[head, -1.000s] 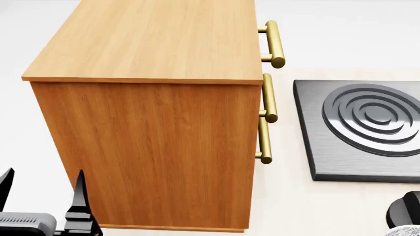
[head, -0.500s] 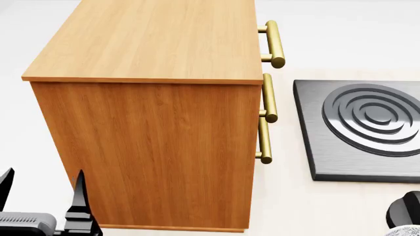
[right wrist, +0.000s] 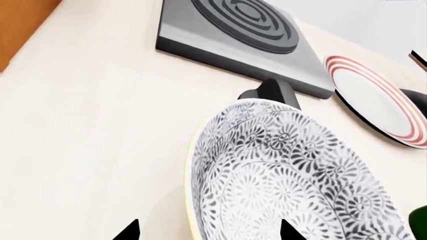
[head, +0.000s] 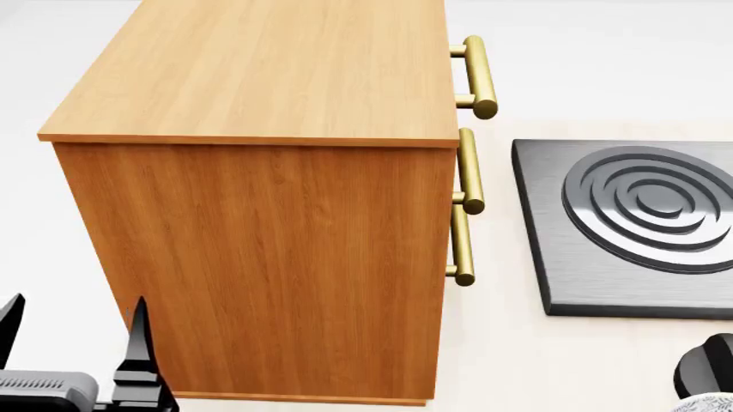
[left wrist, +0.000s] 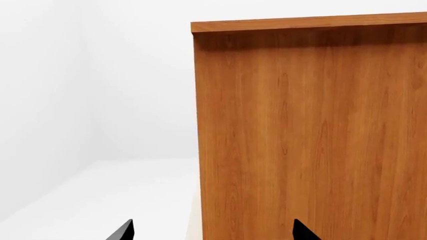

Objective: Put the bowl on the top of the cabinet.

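The bowl (right wrist: pixel 293 175), white with a fine grey leaf pattern, fills the lower part of the right wrist view on the pale table. My right gripper (right wrist: pixel 208 232) is open, one fingertip outside the bowl's rim and the other over its inside. The cabinet (head: pixel 263 69), orange-brown wood with a lighter flat top, takes up most of the head view, and nothing lies on the part of its top that shows. My left gripper (head: pixel 75 309) hangs open and empty low beside the cabinet's side wall (left wrist: pixel 307 130).
A dark grey hotplate (head: pixel 641 223) with raised rings lies right of the cabinet, near its brass handles (head: pixel 475 77). A small black object (right wrist: pixel 270 92) sits between the hotplate (right wrist: pixel 233 25) and the bowl. A red-ringed white plate (right wrist: pixel 373 100) lies beyond.
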Robot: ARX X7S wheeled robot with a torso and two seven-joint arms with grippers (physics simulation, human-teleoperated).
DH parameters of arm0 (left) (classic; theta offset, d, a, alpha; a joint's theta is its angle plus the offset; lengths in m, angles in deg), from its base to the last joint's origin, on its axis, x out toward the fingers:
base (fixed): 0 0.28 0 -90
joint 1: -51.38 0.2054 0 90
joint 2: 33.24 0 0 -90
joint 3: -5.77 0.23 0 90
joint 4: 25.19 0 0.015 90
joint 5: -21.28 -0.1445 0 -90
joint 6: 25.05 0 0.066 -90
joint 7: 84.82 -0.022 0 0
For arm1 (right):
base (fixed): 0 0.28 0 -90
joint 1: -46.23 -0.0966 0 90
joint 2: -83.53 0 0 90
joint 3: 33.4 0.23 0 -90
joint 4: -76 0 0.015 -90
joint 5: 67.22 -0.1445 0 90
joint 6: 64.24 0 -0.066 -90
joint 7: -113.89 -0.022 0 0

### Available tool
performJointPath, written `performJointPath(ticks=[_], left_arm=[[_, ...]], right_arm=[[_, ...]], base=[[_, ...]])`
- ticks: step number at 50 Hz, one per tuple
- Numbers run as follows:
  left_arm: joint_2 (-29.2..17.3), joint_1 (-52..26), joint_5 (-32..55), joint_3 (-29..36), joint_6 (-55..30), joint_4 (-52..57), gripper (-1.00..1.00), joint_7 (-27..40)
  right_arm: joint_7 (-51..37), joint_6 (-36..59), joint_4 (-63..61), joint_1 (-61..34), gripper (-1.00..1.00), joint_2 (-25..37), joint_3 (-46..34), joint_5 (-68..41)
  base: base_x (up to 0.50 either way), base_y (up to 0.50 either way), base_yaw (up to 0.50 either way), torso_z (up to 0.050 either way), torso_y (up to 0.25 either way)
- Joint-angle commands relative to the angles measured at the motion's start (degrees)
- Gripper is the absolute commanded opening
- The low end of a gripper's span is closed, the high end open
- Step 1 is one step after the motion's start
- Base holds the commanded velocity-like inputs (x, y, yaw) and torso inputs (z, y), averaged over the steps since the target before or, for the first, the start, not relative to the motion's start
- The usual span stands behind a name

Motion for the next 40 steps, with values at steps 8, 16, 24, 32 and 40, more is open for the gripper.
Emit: performJointPath(ticks=[8, 16, 24, 32, 40], left_arm=[[-0.2, 0.0, 0.2, 0.1, 0.3, -0.1, 1.0, 0.2], [-0.3, -0.1, 0.3, 0.2, 0.2, 0.0, 1.0, 0.4], [-0.4, -0.1, 0.3, 0.4, 0.3, 0.0, 1.0, 0.4], [-0.6, 0.1, 0.4, 0.4, 0.3, 0.3, 1.0, 0.5], [-0.7, 0.0, 0.6, 0.4, 0.0, 0.6, 1.0, 0.7]], right_arm=[[0.0, -0.3, 0.3, 0.0, 1.0, -0.1, -0.3, 0.3], [0.0, -0.2, 0.3, -0.1, 1.0, -0.1, -0.3, 0.3], [0.1, 0.0, 0.5, -0.6, 1.0, -0.2, -0.8, 0.4], [0.0, -0.3, 0.3, -0.1, 1.0, -0.1, -0.5, 0.4], [0.0, -0.7, 0.6, 0.0, -1.0, -0.2, -0.8, 1.0]], base=[[0.0, 0.0, 0.0, 0.0, 0.0], [0.0, 0.0, 0.0, 0.0, 0.0], [0.0, 0.0, 0.0, 0.0, 0.0], [0.0, 0.0, 0.0, 0.0, 0.0], [0.0, 0.0, 0.0, 0.0, 0.0]])
